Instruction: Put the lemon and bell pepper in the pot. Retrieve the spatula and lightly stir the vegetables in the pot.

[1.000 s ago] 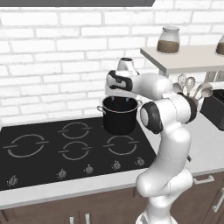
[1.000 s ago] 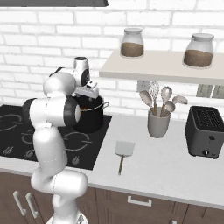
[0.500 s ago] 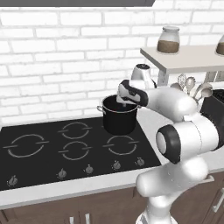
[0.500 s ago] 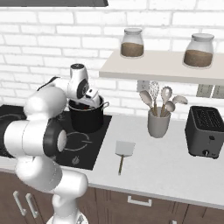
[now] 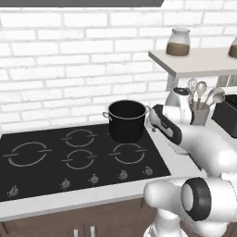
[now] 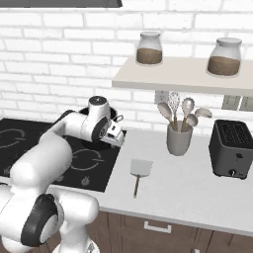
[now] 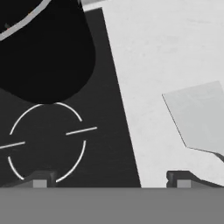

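Swinging rightward since a moment ago, the arm has carried its pincer (image 7: 111, 179) away from above the pot (image 5: 127, 120) to hang over the stovetop's (image 5: 55, 157) right edge, beside the pale table (image 6: 197, 185). Its jaws stand wide apart with nothing between them. That black pot sits on the back right burner, and the spatula (image 6: 140, 171) lies flat on the table, near the utensil cup (image 6: 178, 139).
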